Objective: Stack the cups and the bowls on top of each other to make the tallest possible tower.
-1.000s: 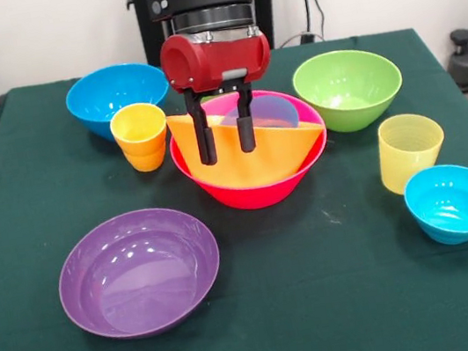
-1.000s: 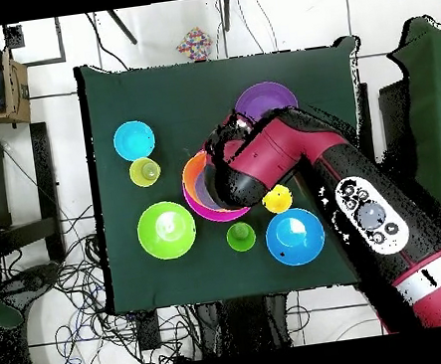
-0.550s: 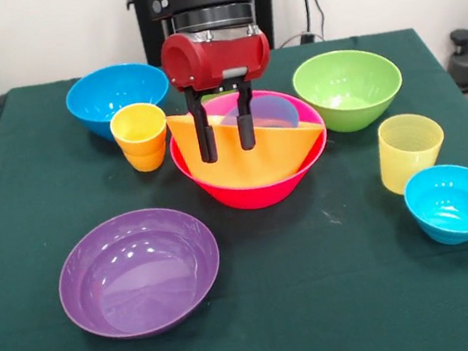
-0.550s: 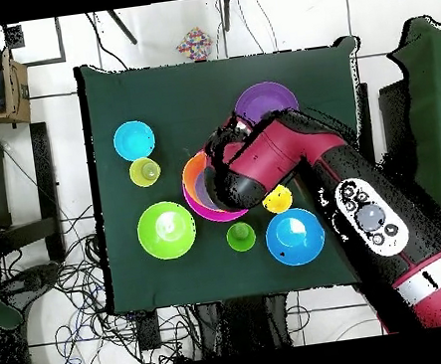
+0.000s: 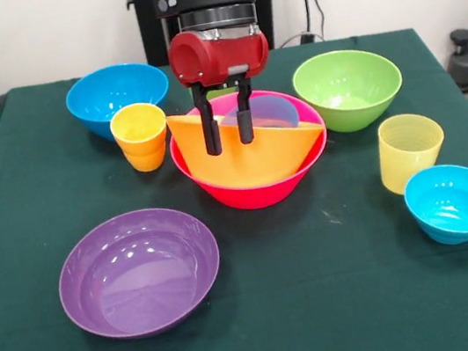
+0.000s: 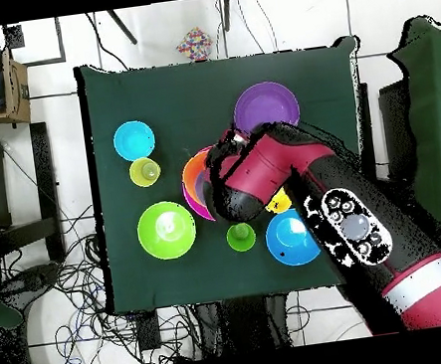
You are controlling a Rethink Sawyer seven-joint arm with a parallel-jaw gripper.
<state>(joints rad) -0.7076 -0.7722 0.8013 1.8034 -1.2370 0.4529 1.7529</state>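
Front view: red-and-black gripper (image 5: 229, 138), fingers spread, holding nothing, poised just in front of the large orange plastic bowl (image 5: 253, 156). That bowl lies tilted inside the big glossy pink bowl (image 5: 253, 186) at table centre, a small pale-purple bowl (image 5: 267, 111) behind it.

Overhead view: arm covers most of the pink bowl (image 6: 192, 196); small green cup (image 6: 240, 236) just beside it.

On the green tabletop (image 6: 212, 86), the red arm (image 6: 294, 175) covers most of the pink bowl (image 6: 190, 196). A purple bowl (image 6: 265, 106) lies beyond it. A small blue bowl (image 6: 134, 140), pale yellow cup (image 6: 144, 171), green bowl (image 6: 166, 229), green cup (image 6: 240, 237) and blue bowl (image 6: 291, 241) surround them.
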